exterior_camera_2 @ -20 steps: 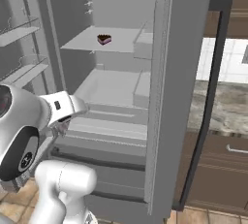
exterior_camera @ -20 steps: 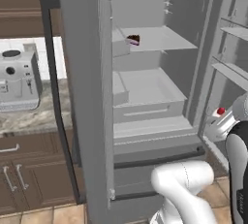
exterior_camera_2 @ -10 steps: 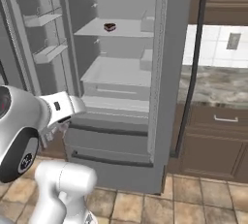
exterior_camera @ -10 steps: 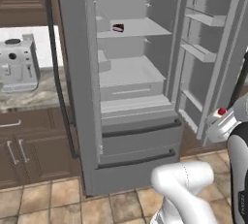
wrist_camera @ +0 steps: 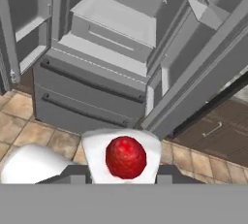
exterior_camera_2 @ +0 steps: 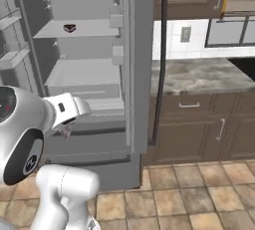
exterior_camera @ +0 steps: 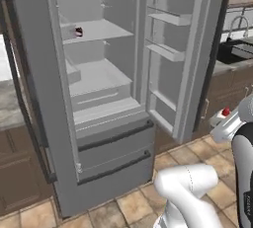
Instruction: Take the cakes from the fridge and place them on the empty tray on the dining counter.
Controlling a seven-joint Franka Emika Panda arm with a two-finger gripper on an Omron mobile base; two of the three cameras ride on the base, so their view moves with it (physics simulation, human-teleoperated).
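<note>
The fridge (exterior_camera: 99, 138) stands with both doors open. The dark chocolate cake (exterior_camera: 78, 32) (exterior_camera_2: 69, 27) sits on an upper shelf inside. My gripper (wrist_camera: 121, 175) is shut on the white cake with the red top (wrist_camera: 125, 156), well back from the fridge and above the floor tiles. The same cake shows as a red dot (exterior_camera: 226, 112) at my hand, low on the right of the left base view. In the right base view my gripper (exterior_camera_2: 65, 130) hangs in front of the lower drawers. The empty tray and the dining counter are out of view.
The open right fridge door (exterior_camera: 174, 59) with its door shelves juts toward me. The open left door (exterior_camera_2: 140, 64) stands edge-on beside a marbled kitchen counter (exterior_camera_2: 199, 74) over brown cabinets. A sink (exterior_camera: 238, 49) lies at the far right. Tiled floor (exterior_camera_2: 189, 194) spreads below.
The whole picture has shifted: the base has backed away from the fridge and turned, so the fridge looks smaller and more of the kitchen shows. The white cake stays in my gripper.
</note>
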